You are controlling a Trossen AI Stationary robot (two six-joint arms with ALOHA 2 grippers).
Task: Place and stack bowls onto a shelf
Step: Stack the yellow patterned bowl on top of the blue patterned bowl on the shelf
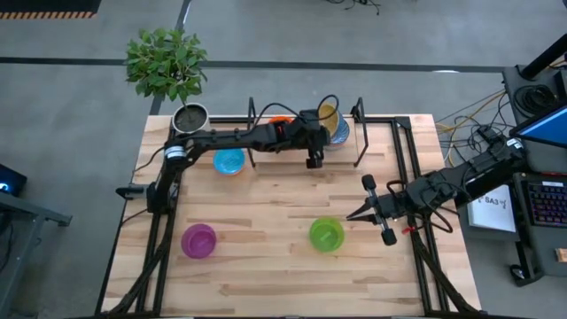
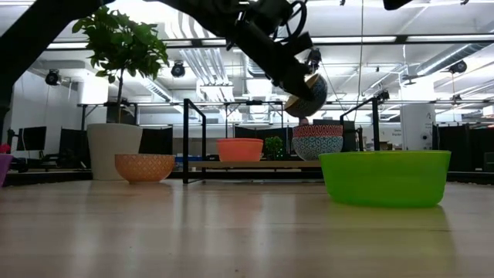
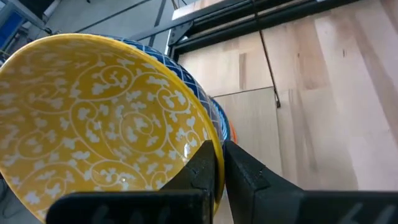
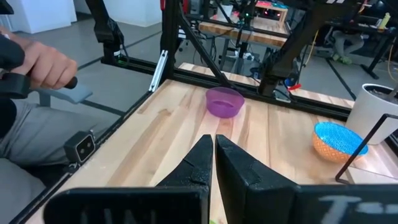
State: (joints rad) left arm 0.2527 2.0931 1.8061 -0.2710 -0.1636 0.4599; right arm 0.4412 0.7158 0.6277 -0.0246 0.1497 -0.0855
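Note:
My left gripper (image 1: 324,133) reaches over the shelf (image 1: 306,158) and is shut on a bowl (image 3: 106,112) that is yellow inside and blue-white patterned outside. In the low view this bowl (image 2: 307,96) hangs tilted above a stack of patterned bowls (image 2: 317,141) on the plank. An orange-red bowl (image 2: 240,149) stands on the plank beside the stack. An orange patterned bowl with a light blue inside (image 1: 229,161), a purple bowl (image 1: 198,240) and a green bowl (image 1: 326,234) rest on the table. My right gripper (image 1: 365,211) is shut and waits right of the green bowl. My left gripper pinches the bowl's rim (image 3: 208,134), one finger inside the bowl and one outside against the patterned wall. The bowl is lifted clear and tilted, its opening turned toward the wrist camera, above the stacked bowls (image 3: 225,127).
A white plant pot (image 2: 113,150) with a leafy plant (image 1: 166,62) stands at the table's far left corner. Black wire uprights (image 1: 359,133) close the shelf's ends. A person's hand (image 4: 40,65) shows beyond the table's edge in the right wrist view. Bare tabletop (image 1: 266,204) lies between the bowls.

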